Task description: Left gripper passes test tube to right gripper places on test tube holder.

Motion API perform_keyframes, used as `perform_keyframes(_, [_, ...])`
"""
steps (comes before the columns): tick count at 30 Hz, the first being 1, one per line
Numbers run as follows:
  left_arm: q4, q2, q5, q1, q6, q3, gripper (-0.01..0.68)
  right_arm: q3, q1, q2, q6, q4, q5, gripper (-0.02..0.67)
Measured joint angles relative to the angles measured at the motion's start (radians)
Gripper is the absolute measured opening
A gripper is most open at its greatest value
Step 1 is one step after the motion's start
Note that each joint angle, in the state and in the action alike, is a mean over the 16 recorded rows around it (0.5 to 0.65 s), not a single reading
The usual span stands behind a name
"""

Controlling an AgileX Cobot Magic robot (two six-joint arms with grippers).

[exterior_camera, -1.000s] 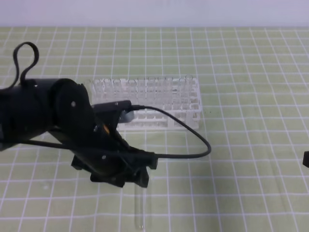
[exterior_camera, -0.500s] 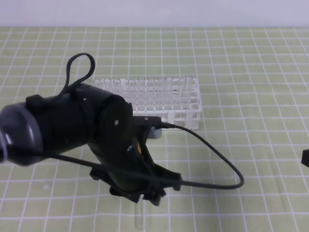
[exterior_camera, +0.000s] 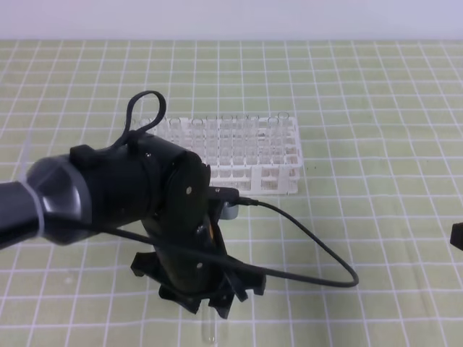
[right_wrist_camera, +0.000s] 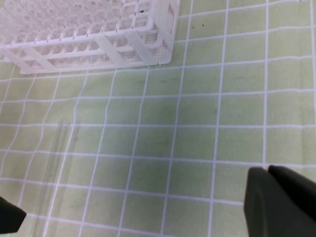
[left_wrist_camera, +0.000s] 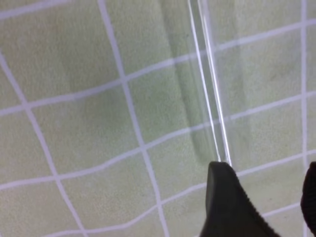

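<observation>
One tube [exterior_camera: 210, 329] lies flat on the green gridded tabletop [exterior_camera: 376, 108] at the near edge, well apart from the single white rack [exterior_camera: 239, 155] standing farther back. The left gripper [exterior_camera: 221, 296] hangs directly over the tube's far end with its jaws spread wide and nothing between them, one finger [left_wrist_camera: 224, 202] tip just beside the glass. The right gripper [right_wrist_camera: 279, 197], at the far right, is open and holds nothing.

High view faces down; both wrist views share the test tube [left_wrist_camera: 210, 94].
</observation>
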Motion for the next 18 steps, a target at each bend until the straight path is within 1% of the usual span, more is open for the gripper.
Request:
perform_keyframes(11, [0.014, 0.019, -0.043, 0.0, -0.021, -0.005, 0.295, 0.0, 0.0, 0.0, -0.003, 0.006, 0.005, -0.018])
perform_keyframes(18, [0.027, 0.055, -0.029, 0.0, -0.028, -0.028, 0.295, 0.0, 0.0, 0.0, -0.016, 0.021, 0.012, -0.018])
